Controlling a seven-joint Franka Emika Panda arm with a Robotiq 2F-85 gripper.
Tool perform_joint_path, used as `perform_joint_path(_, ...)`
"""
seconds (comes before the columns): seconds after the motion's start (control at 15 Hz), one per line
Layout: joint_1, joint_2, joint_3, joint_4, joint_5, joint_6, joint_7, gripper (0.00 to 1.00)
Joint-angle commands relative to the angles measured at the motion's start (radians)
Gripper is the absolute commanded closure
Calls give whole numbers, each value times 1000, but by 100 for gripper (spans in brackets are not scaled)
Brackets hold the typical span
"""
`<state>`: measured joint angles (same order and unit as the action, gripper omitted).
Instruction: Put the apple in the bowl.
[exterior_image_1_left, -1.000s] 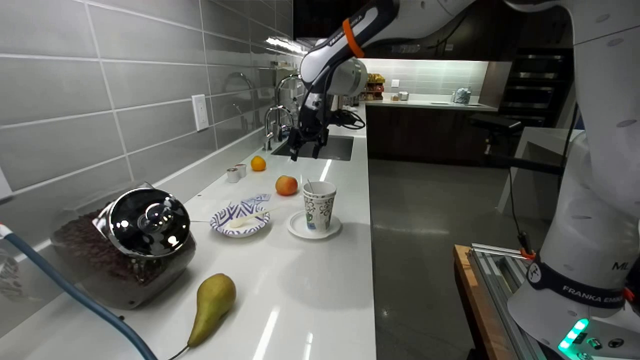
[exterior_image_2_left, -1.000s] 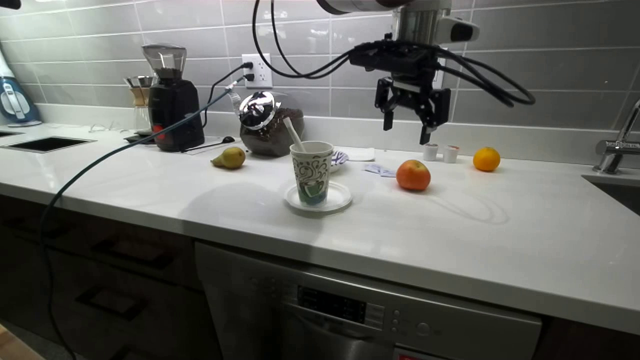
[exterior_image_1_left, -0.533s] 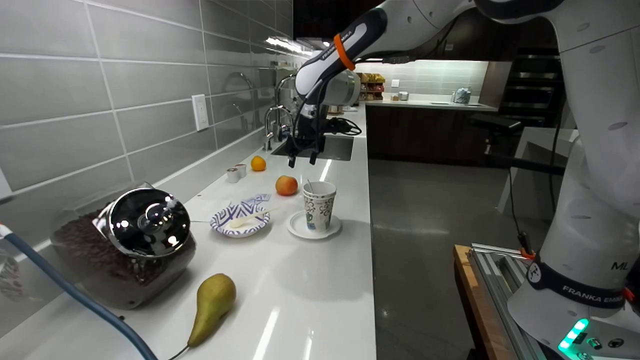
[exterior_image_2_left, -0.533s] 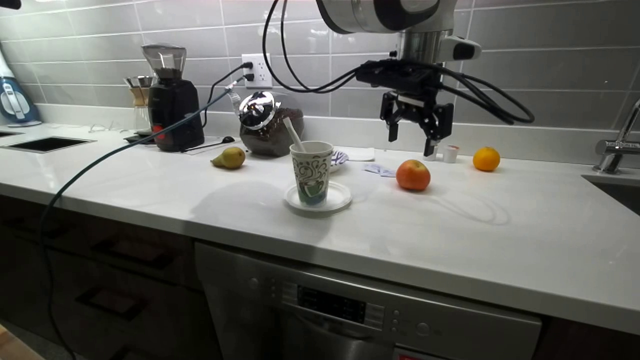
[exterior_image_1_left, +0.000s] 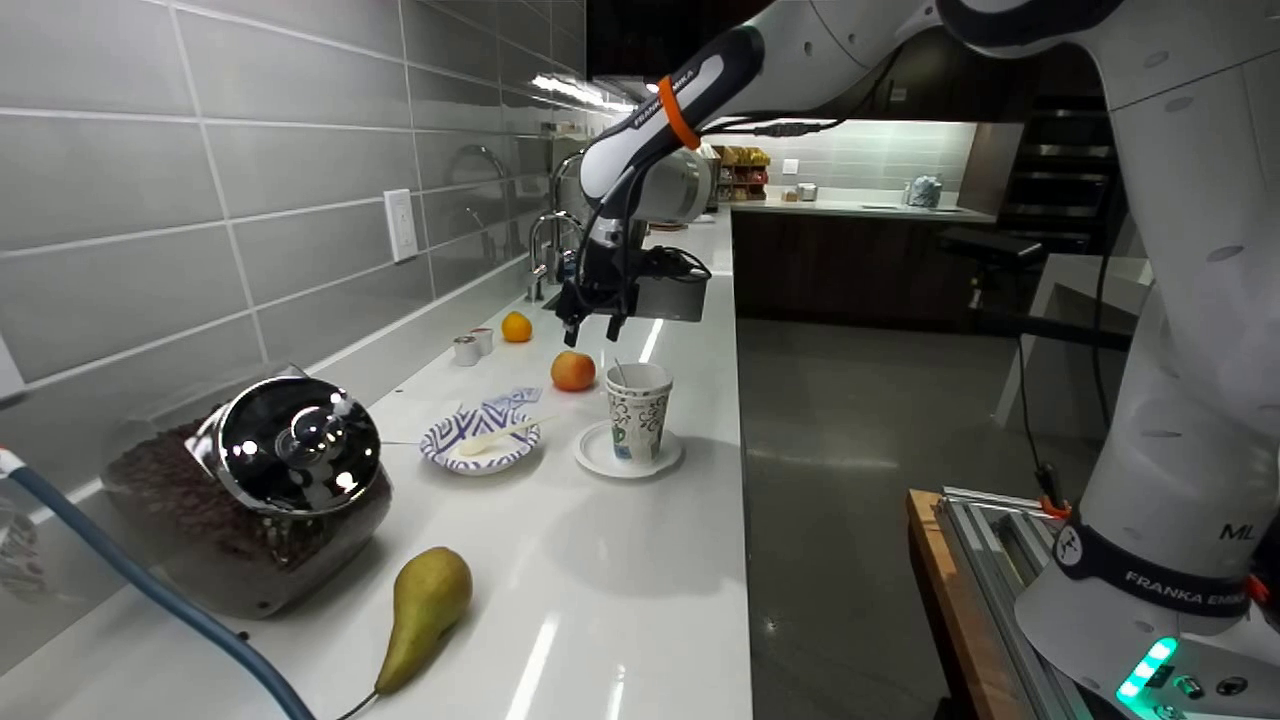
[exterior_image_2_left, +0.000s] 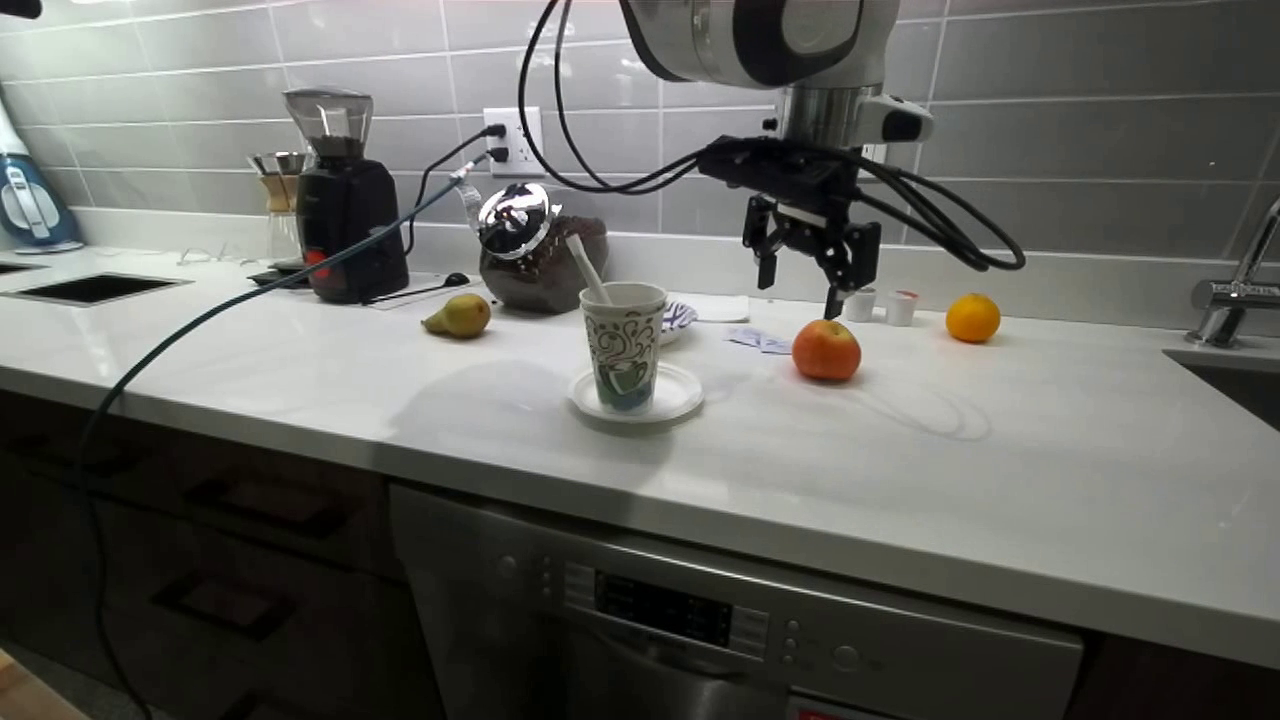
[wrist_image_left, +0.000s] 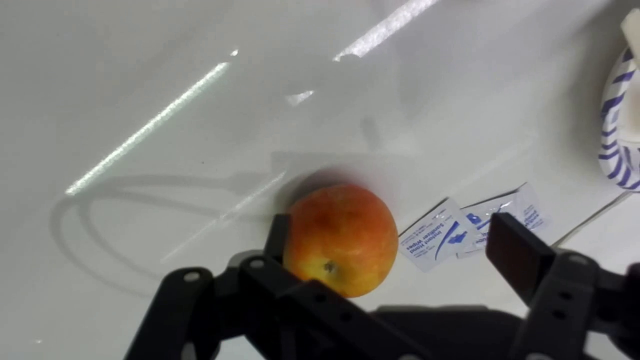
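The hand (exterior_image_2_left: 800, 293), spread wide, hangs above the apple (exterior_image_2_left: 826, 352), which lies on the table (exterior_image_2_left: 1000, 480) apart from the blue-patterned bowl (exterior_image_1_left: 450, 431).

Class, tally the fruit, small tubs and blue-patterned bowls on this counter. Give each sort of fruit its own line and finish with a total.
Apple: 1
Orange: 1
Pear: 1
Tubs: 2
Bowl: 1
Total: 6
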<state>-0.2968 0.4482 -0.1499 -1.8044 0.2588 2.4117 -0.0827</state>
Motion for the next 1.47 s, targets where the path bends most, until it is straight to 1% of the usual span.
perform_joint_path(0.0, -29, 79, 35, 77, 34, 57, -32, 0)
perform_joint_path(0.13, -38, 108, 42, 102, 27, 88, -35, 0)
perform_joint_path(0.33, -50, 145, 39, 138, 9, 93, -22, 0)
perform_joint_path(0.6, -63, 188, 33, 180, 2, 78, -3, 0)
perform_joint_path(0.93, -90, 239, 56, 227, 14, 56, -24, 0)
perform_joint_path(1.13, -107, 257, 83, 245, 23, 30, -46, 0)
perform_joint_path(1.33, -105, 277, 79, 260, 8, 19, -39, 0)
perform_joint_path(1.4, -107, 285, 80, 267, 8, 24, -44, 16)
